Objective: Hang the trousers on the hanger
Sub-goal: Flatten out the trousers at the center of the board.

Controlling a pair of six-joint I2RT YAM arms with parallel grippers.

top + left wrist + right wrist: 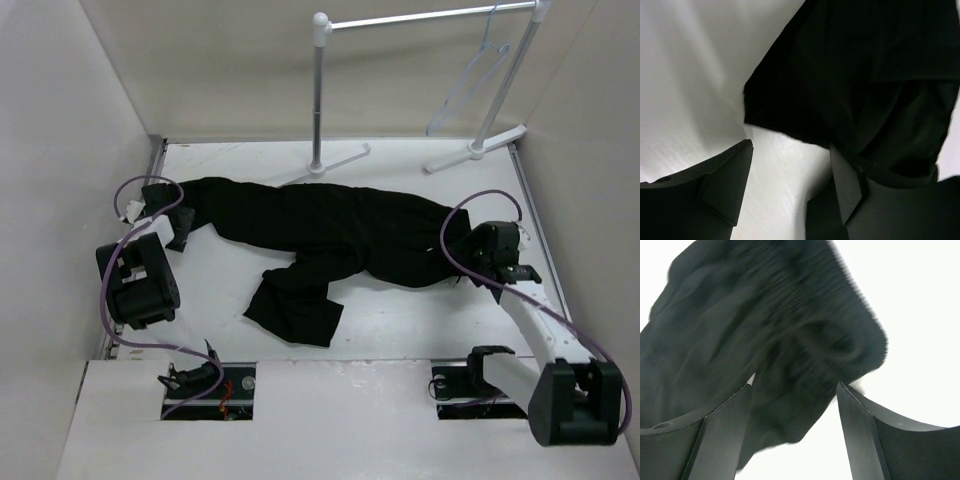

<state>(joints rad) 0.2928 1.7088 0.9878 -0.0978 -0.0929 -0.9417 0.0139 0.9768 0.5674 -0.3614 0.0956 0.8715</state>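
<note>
The black trousers (330, 235) lie spread across the white table, one leg end at the far left, the waistband at the right, the other leg folded toward the front. The pale hanger (470, 75) hangs from the white rack's bar at the back right. My left gripper (175, 228) is open at the left leg end; in the left wrist view (790, 150) its jaws stand apart just short of the cloth edge (850, 75). My right gripper (470, 255) is open over the ribbed waistband (830, 325), with its jaws apart and cloth between them (792, 390).
The white tube garment rack (320, 90) stands at the back, its feet (335, 165) on the table just behind the trousers. Walls close in on the left and right. Purple cables loop by both arms.
</note>
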